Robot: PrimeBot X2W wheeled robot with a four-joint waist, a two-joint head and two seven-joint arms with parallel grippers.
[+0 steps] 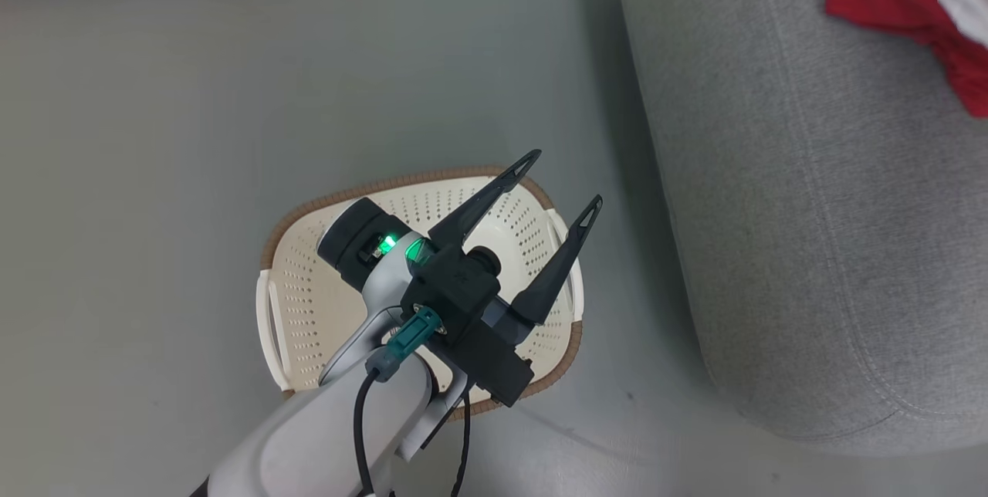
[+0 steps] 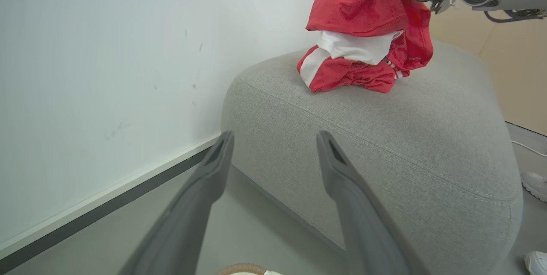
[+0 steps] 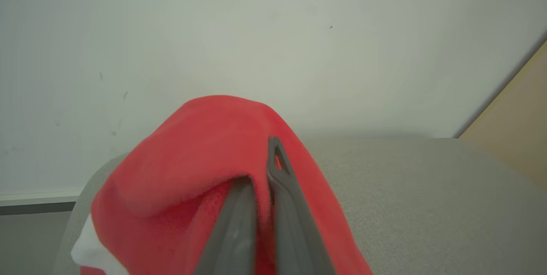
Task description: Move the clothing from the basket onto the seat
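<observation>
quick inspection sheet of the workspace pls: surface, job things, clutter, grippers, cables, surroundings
surface: smooth grey floor; the basket stands on it beside the sofa.
job's things: red and white clothing heaped on the sofa; no clothing seen in the visible part of the basket, which the arm partly hides.
clutter: nothing seen.
grippers: left gripper open, holding nothing, above the basket; right gripper shut on the clothing's red top, over the sofa.
cables: black cables along the left forearm; thin white cable on the floor past the sofa.
surroundings: white wall with dark baseboard; white shoes beside the sofa.
</observation>
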